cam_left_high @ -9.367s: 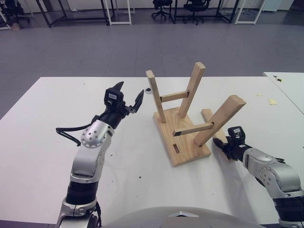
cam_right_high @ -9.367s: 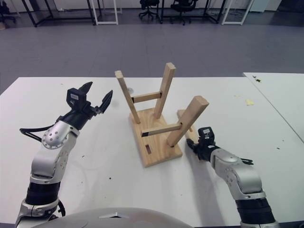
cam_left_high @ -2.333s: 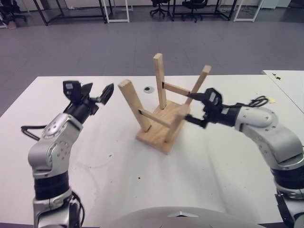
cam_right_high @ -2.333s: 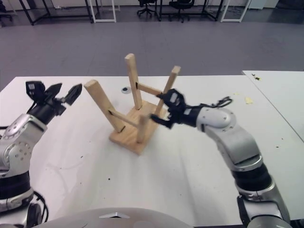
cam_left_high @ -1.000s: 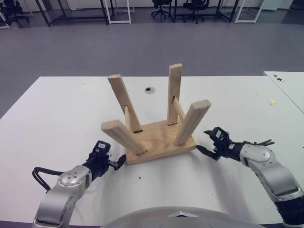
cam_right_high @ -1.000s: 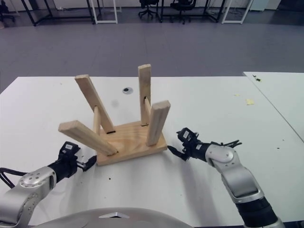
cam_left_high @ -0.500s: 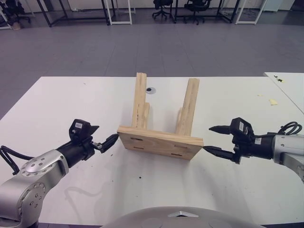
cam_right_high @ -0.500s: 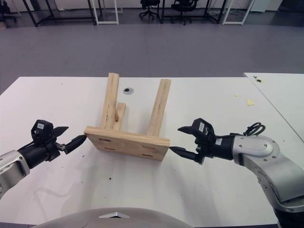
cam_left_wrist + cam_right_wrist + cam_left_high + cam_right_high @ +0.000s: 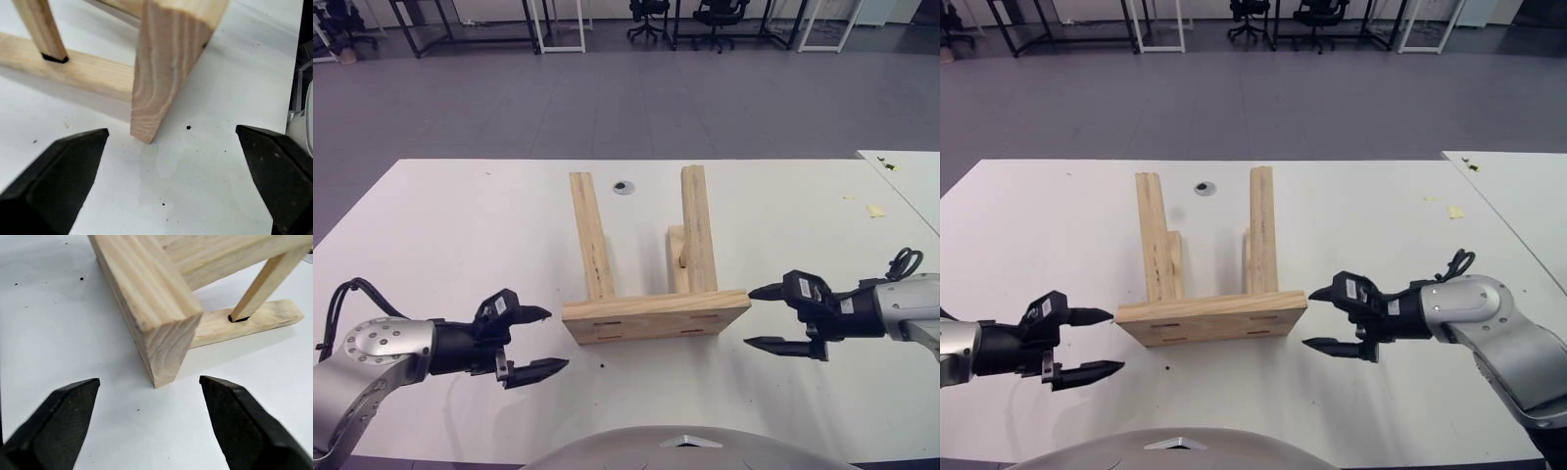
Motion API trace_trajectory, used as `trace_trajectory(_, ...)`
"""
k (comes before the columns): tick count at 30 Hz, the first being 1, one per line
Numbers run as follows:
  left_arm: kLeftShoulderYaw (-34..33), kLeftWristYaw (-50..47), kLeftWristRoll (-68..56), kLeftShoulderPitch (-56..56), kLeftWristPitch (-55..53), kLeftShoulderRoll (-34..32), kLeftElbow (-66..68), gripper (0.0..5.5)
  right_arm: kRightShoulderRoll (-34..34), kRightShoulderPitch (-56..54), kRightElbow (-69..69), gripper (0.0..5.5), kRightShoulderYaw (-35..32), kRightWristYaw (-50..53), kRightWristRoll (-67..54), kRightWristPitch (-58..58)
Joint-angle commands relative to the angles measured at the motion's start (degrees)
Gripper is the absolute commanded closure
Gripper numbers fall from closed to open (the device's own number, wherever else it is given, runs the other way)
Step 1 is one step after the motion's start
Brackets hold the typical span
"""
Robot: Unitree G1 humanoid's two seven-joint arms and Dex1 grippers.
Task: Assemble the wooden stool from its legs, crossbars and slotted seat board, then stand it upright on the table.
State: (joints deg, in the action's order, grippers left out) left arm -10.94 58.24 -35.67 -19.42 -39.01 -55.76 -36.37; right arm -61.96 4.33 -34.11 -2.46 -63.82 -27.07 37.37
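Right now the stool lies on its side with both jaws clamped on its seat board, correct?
No: the stool does lie on its side, but both jaws are open, clear of the seat board at either end. Both wrist views show the gaps.

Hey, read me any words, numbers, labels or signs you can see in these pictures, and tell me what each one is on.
On the left gripper, a white label: too small to read.
On the right gripper, a white label: too small to read.
On the stool and the table: no print that I can see.
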Motion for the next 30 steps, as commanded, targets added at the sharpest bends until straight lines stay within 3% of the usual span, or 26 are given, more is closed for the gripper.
trace_trajectory(1, 6.2, 0.1, 2.3, 7.1, 3.3, 2.9, 3.2, 0.95, 1.6, -5.2, 2.9, 1.86, 4.7, -1.1, 1.3, -1.7)
trace_trajectory(6, 10.8, 1.6, 4.9, 9.6, 6.2, 3.1, 5.3, 1.87, 4.5, -8.1, 4.6, 2.82, 9.3, -0.8, 2.5, -3.0)
trace_trajectory(11, 12.0, 1.9, 6.2, 12.1, 8.7, 4.1, 7.4, 2.84, 6.9, -9.3, 3.6, 3.82, 9.6, -0.2, 1.5, -3.1)
trace_trajectory(15, 10.8, 2.3, 6.0, 14.7, 11.0, 4.2, 8.4, 3.46, 7.3, -10.9, 1.8, 4.01, 7.8, -0.7, -0.8, -2.7)
trace_trajectory(18, 7.2, 4.5, -0.5, 21.0, 8.6, 3.9, 5.7, 3.51, 6.8, -16.4, 0.3, 4.01, 2.4, -2.4, -8.7, 0.9)
trace_trajectory(21, 2.5, 7.6, -17.2, 36.3, -2.2, 0.1, 5.5, 3.52, 3.2, -31.9, 5.7, 4.01, -3.5, -7.6, -21.8, 10.5)
trace_trajectory(23, 1.7, 10.0, -28.8, 50.3, -13.3, -3.0, 12.0, 3.56, 0.4, -44.7, 11.8, 4.02, -3.7, -12.8, -29.3, 19.1)
trace_trajectory(27, 7.3, 18.7, -37.7, 75.0, -40.8, -4.4, 32.5, 3.61, 0.3, -64.5, 23.9, 4.12, 2.7, -23.2, -39.4, 41.2)
trace_trajectory(30, 14.6, 26.2, -37.4, 83.3, -52.2, -4.7, 42.4, 3.87, 3.8, -74.3, 33.2, 4.16, 9.4, -26.0, -42.4, 52.7)
